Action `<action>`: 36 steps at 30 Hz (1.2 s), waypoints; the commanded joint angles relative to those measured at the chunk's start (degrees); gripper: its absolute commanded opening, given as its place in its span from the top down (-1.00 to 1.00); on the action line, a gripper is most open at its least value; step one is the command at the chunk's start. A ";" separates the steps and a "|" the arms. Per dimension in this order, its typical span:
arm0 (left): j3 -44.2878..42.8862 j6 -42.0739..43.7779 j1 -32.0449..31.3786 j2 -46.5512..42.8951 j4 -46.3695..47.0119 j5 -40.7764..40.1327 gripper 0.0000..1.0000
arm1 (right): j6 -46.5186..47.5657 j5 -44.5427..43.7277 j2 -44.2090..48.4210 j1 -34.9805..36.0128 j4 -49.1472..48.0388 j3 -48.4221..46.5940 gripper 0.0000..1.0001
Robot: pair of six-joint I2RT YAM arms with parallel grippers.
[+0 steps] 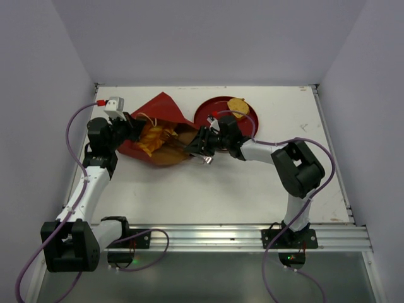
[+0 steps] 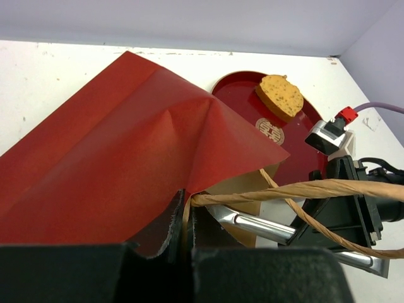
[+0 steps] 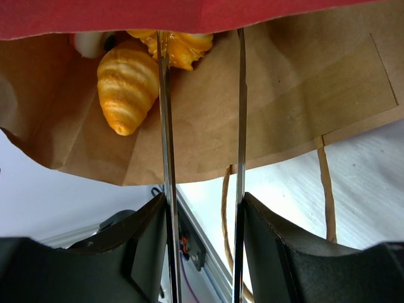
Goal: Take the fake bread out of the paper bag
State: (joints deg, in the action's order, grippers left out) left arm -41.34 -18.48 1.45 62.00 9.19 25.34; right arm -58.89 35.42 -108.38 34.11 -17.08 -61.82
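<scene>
The dark red paper bag [image 1: 161, 113] lies on its side at the table's back left, its kraft-lined mouth facing right. Golden fake bread [image 1: 153, 139] shows inside it; the right wrist view shows a ridged roll [image 3: 126, 85] and a yellow piece [image 3: 186, 44] on the brown lining. My left gripper [image 1: 134, 129] is shut on the bag's upper edge [image 2: 186, 218], where the cord handle [image 2: 328, 189] joins. My right gripper [image 1: 192, 146] reaches into the mouth with long metal blades [image 3: 201, 38] standing apart. Their tips are hidden under the red flap.
A round dark red plate [image 1: 214, 117] sits just right of the bag with one round bread [image 1: 238, 105] on it. White walls close off the back and sides. The table's aluminium rail [image 1: 252, 237] runs along the near edge.
</scene>
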 commanded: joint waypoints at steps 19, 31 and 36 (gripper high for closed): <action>1.18 -2.44 0.04 -0.30 5.05 5.24 0.93 | -4.39 -1.49 -2.80 0.26 -3.49 -7.08 0.23; 1.35 -1.56 0.13 -0.65 4.17 3.40 0.93 | -2.81 -0.53 0.71 -2.29 -3.49 -5.59 1.00; 1.27 -1.12 0.13 -1.09 3.38 1.03 0.93 | -2.37 1.14 3.78 -3.34 -3.49 -4.54 1.00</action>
State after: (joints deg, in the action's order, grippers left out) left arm -40.38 -18.96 1.48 62.02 10.22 26.79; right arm -62.30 37.23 -110.13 32.60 -16.58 -66.13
